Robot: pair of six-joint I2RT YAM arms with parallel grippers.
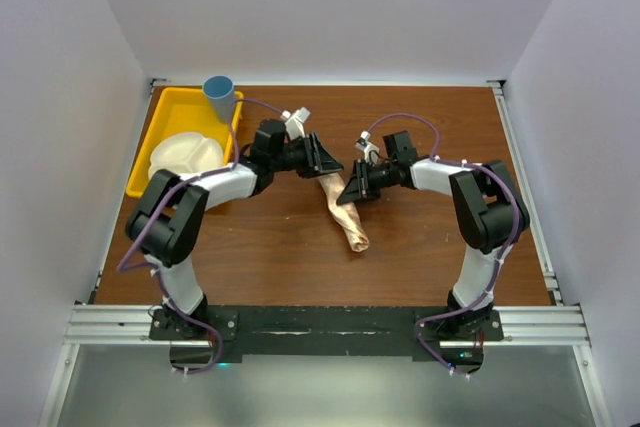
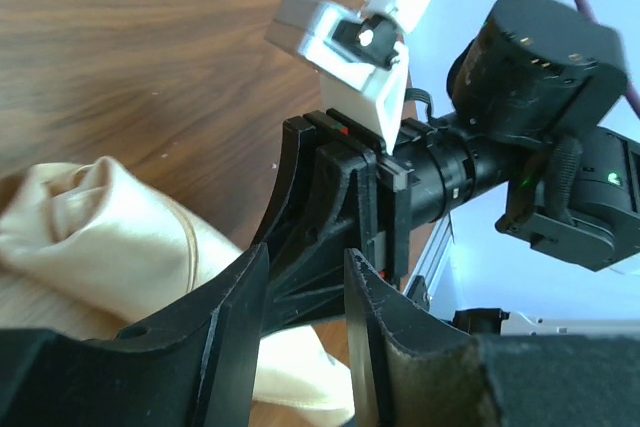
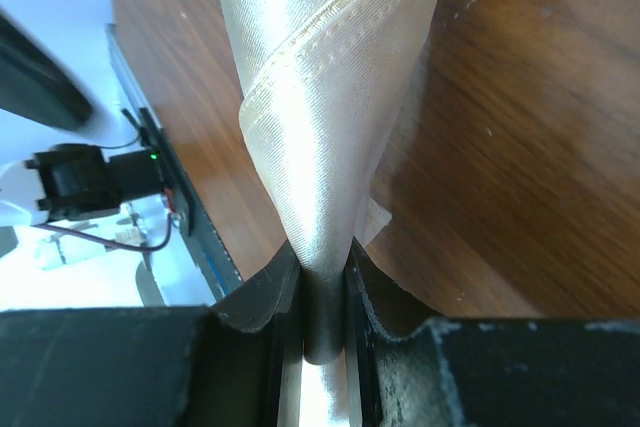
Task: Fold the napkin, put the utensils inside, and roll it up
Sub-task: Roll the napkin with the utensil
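Note:
The peach napkin lies rolled into a long twisted bundle at the table's middle. My right gripper is shut on the roll's upper part; in the right wrist view the cloth is pinched between the two fingers. My left gripper is open just above and left of the roll's far end, tips facing the right gripper. In the left wrist view its fingers stand apart with nothing between them, the napkin below and left. The fork is hidden.
A yellow tray at the back left holds a white divided plate. A blue cup stands at the tray's far corner. Metal rails run along the table's edges.

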